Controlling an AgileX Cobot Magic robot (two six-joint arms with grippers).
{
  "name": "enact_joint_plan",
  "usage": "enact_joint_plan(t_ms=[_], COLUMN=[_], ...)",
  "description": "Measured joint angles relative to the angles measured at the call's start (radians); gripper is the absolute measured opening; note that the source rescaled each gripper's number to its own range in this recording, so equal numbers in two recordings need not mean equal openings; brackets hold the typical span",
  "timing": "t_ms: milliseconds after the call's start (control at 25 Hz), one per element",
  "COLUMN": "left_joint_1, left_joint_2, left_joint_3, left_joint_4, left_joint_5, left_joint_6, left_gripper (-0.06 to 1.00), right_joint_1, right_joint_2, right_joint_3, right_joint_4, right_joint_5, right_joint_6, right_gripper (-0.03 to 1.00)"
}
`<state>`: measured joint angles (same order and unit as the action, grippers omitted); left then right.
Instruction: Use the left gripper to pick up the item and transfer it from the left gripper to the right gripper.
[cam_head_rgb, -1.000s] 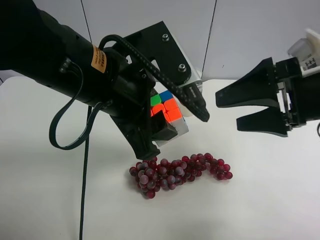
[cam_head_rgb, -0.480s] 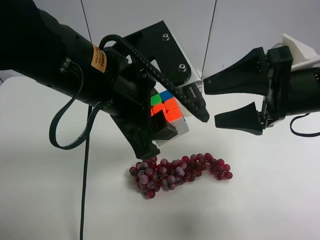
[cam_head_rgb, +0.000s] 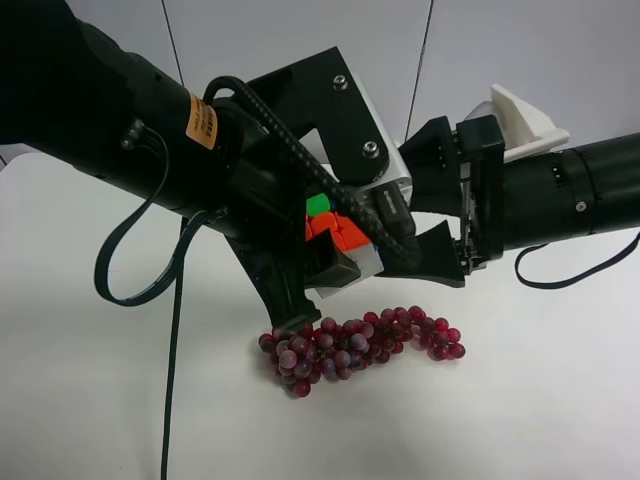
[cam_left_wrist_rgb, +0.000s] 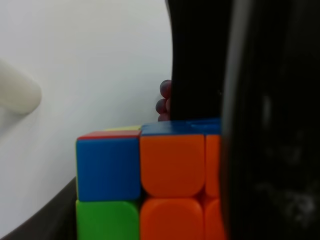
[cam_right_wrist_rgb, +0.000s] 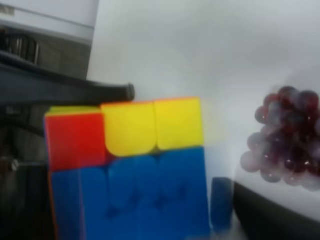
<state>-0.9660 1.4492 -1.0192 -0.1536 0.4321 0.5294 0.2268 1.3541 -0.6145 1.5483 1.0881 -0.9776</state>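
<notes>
Now that right gripper (cam_head_rgb: 412, 215) has moved in to cube (cam_head_rgb: 335, 232), jaws spread either side, unclosed | left gripper (cam_head_rgb: 345, 272) clamps cube | grapes (cam_head_rgb: 355, 342) below cube | handover grasp next

The high camera looks down on the cube (cam_head_rgb: 330, 228) from well back. Both wrist cameras sit close against the cube, on opposite sides. All three views share the cube and the grapes (cam_head_rgb: 360, 340).
</notes>
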Motion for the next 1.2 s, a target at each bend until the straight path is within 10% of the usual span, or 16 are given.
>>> enact_joint_plan(t_ms=[560, 1200], left_joint_1=[-0.001, -0.001], left_joint_2=[0.000, -0.001], left_joint_3=[0.000, 0.000], left_joint_4=[-0.016, -0.017], left_joint_5=[0.000, -0.003], left_joint_6=[0.059, 0.064], left_gripper=[0.00, 0.00], right_joint_1=[0.000, 0.000], right_joint_2=[0.000, 0.002], right_joint_3=[0.000, 0.000], right_joint_4=[0.010, -0.010], right_joint_5=[0.000, -0.081], right_joint_6=[-0.006, -0.017], right_gripper=[0.97, 0.04])
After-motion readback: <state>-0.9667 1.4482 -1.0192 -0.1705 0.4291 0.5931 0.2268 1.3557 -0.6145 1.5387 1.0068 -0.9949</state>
